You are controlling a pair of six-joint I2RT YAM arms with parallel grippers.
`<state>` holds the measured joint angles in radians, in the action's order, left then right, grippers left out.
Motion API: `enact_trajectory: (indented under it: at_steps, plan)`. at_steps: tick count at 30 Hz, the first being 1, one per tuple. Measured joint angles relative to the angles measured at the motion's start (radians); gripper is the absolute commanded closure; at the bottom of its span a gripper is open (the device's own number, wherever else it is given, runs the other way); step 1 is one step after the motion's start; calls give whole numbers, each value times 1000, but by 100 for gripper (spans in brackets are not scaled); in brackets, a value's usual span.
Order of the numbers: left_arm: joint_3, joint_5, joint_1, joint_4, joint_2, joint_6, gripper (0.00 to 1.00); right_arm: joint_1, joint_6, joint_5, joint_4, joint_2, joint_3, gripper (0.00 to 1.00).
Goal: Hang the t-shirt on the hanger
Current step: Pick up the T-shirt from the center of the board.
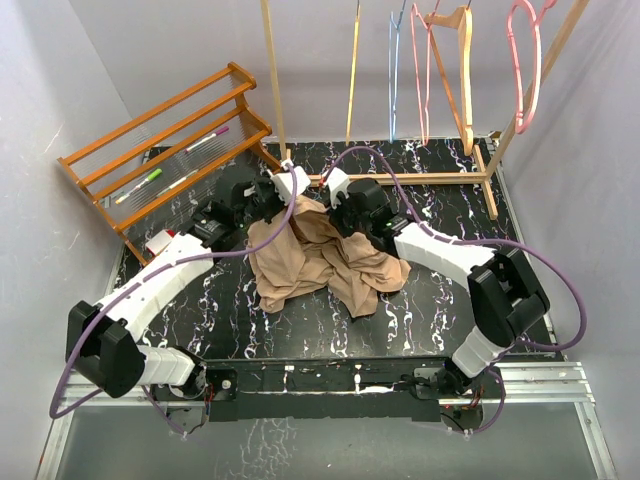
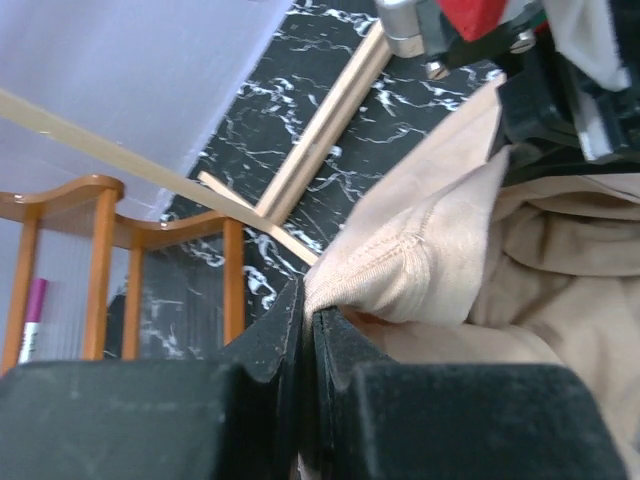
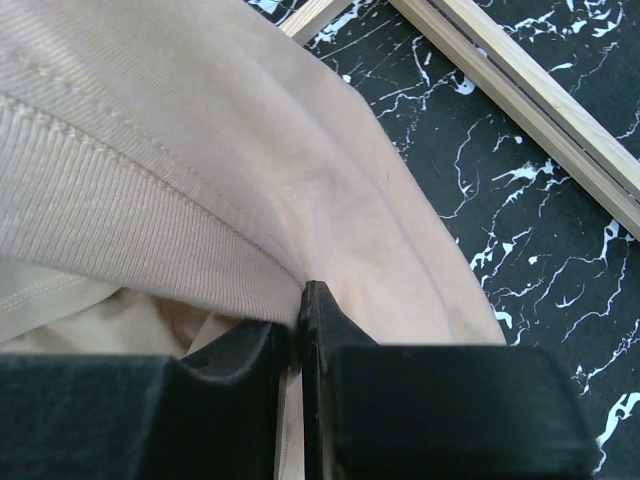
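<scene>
The tan-beige t-shirt (image 1: pixel 320 262) lies bunched in the middle of the black marbled table, its top edge lifted between both grippers. My left gripper (image 1: pixel 289 193) is shut on a seamed fold of the t-shirt (image 2: pixel 400 270), and its jaws (image 2: pixel 308 308) are pressed together. My right gripper (image 1: pixel 336 198) is shut on the ribbed collar edge of the t-shirt (image 3: pixel 150 180), with its jaws (image 3: pixel 300 298) closed. The mustard-yellow hanger (image 1: pixel 353 75) hangs edge-on from the rail at the back, beyond both grippers; its hook is out of view.
A blue hanger (image 1: pixel 394 70), pink hangers (image 1: pixel 524 60) and a wooden hanger (image 1: pixel 463 70) hang to the right of the yellow one. The wooden stand's base (image 1: pixel 440 178) lies behind the shirt. An orange wooden rack (image 1: pixel 165 140) holding pens stands at the back left.
</scene>
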<state>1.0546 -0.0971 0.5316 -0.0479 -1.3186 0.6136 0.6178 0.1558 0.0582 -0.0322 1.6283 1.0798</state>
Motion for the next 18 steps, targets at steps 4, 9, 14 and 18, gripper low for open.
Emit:
enact_trajectory:
  at_steps: [4,9,14,18]
  plan:
    - [106,-72,0,199,0,-65,100,-3,2,38,-70,-24,24,92]
    - [170,-137,-3,360,6,-95,100,-3,0,53,-148,-80,41,92]
    - [158,-167,-21,446,51,-97,100,-5,-1,42,-232,-159,82,92]
    - [159,-199,-36,496,99,-85,100,-5,-1,23,-302,-203,153,92]
